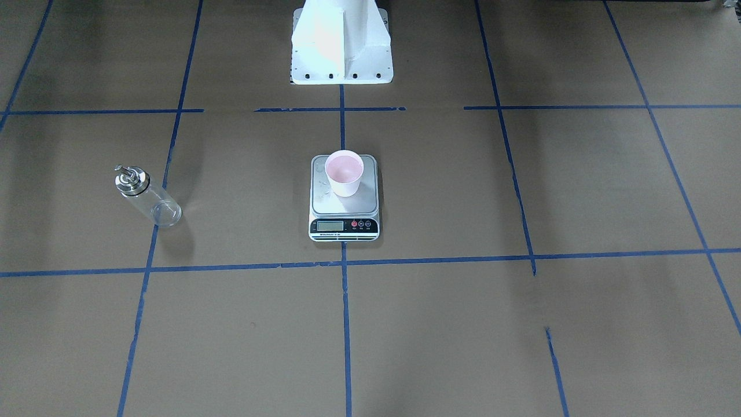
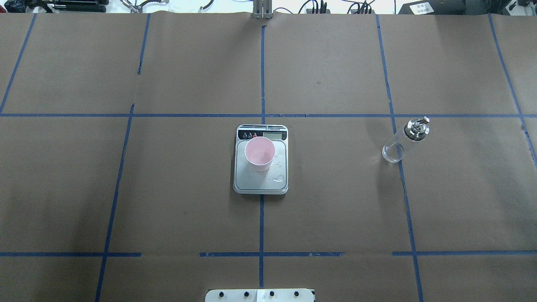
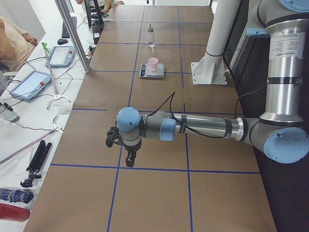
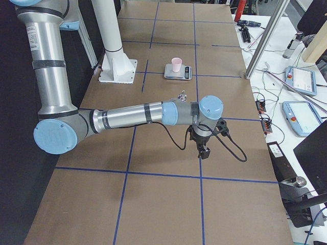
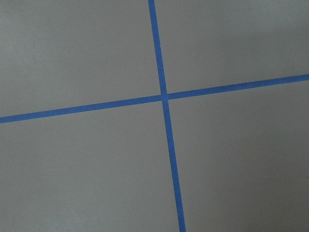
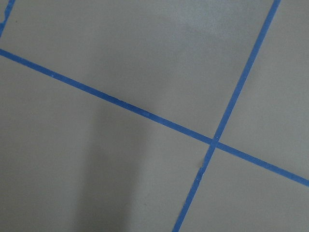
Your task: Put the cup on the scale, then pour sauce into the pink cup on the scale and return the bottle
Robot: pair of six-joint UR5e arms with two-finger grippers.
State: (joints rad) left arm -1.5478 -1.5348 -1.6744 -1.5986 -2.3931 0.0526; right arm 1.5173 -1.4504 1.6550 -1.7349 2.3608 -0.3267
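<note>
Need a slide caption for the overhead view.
Pink cup on the scale, mid-frame; capped bottle stands apart on the robot's right.

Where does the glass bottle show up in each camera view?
Front-facing: bottle left of centre.
Overhead: bottle right of centre.
Exterior left: bottle far, top middle.
Exterior right: only its cap, just above the near arm.
Wrist views: not in view.
Landmark: the scale, in every exterior view.
</note>
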